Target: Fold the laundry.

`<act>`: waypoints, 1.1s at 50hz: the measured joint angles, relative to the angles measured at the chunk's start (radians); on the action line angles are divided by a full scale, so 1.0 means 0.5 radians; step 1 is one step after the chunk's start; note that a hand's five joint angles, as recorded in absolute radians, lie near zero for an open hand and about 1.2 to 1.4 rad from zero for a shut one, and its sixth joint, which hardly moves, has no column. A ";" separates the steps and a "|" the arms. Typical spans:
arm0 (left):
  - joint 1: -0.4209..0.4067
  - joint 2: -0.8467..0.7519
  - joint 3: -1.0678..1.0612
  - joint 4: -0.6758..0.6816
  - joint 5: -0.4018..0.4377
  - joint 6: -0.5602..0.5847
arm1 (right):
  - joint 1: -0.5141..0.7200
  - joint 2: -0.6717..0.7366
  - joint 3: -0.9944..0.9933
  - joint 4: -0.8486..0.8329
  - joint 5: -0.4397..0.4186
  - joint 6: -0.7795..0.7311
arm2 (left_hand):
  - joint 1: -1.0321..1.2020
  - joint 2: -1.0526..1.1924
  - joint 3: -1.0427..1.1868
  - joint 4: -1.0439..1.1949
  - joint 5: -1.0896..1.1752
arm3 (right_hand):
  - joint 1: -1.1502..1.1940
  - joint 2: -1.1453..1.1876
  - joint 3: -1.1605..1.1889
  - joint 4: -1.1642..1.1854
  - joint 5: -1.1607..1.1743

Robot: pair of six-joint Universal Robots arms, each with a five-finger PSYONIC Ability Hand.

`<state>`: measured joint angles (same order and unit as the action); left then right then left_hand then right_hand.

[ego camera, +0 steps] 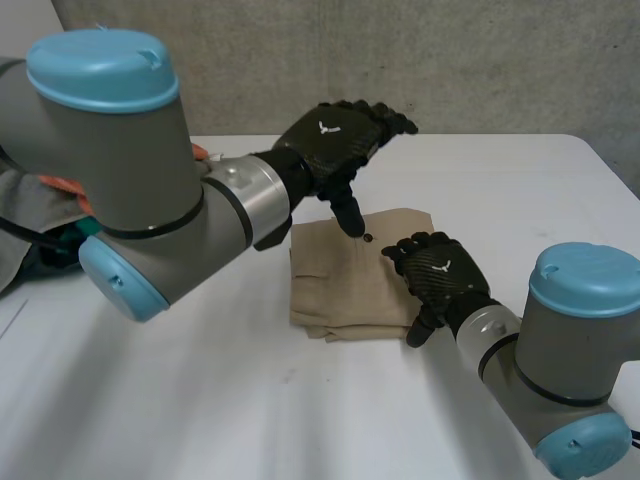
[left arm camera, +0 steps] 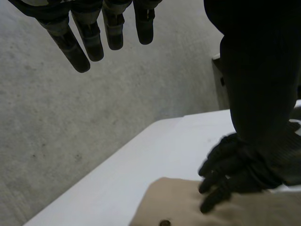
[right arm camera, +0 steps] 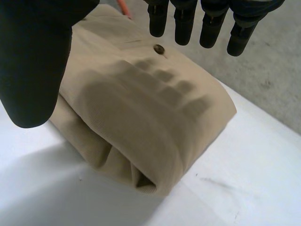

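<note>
cloth (ego camera: 350, 280) on table (ego camera: 200, 400) | left robot hand (ego camera: 335, 140) over far edge | right robot hand (ego camera: 437, 270) at right edge

This looks like a robotics lab or test bay. The left arm (ego camera: 150, 210) and the right arm (ego camera: 575, 340), grey-jointed machines, reach over a plain white table (ego camera: 180, 420). The table stands against a bare grey concrete wall (ego camera: 480, 60).

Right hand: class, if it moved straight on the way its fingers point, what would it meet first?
Most likely the cloth: the right hand has straight fingers angled down over its top, near the button. Depth is unclear.
</note>
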<state>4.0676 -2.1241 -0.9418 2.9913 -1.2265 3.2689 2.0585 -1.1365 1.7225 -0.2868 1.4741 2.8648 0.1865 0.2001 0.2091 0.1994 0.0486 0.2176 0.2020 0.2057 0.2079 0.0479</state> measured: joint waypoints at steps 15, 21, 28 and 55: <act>-0.036 0.091 -0.236 0.166 0.008 0.060 | -0.153 0.125 -0.067 0.037 0.101 0.530 | 0.000 0.000 0.000 0.000 0.000 | 0.000 0.000 0.000 0.000 0.000; -0.034 0.115 -0.248 0.166 0.011 0.055 | -0.179 0.294 -0.157 0.024 0.116 0.662 | 0.000 0.000 0.000 0.000 0.000 | 0.000 0.000 0.000 0.000 0.000; -0.021 0.133 -0.248 0.160 0.012 0.041 | -0.152 0.456 -0.287 -0.024 0.120 0.683 | 0.000 0.000 0.000 0.000 0.000 | 1.020 1.322 1.283 1.291 1.104; 0.026 0.161 -0.215 0.168 0.054 -0.073 | -0.779 1.355 -2.188 0.307 0.333 0.831 | 0.000 0.000 0.000 0.000 0.001 | 1.429 1.839 1.820 1.963 1.773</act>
<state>4.0805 -2.0437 -1.0491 3.0751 -1.1993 3.2322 1.6692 -0.4589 0.6287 -0.1335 1.6408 3.2801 0.1865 0.2001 0.2091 0.1994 0.0489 0.9323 1.1213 1.1155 1.1892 0.9342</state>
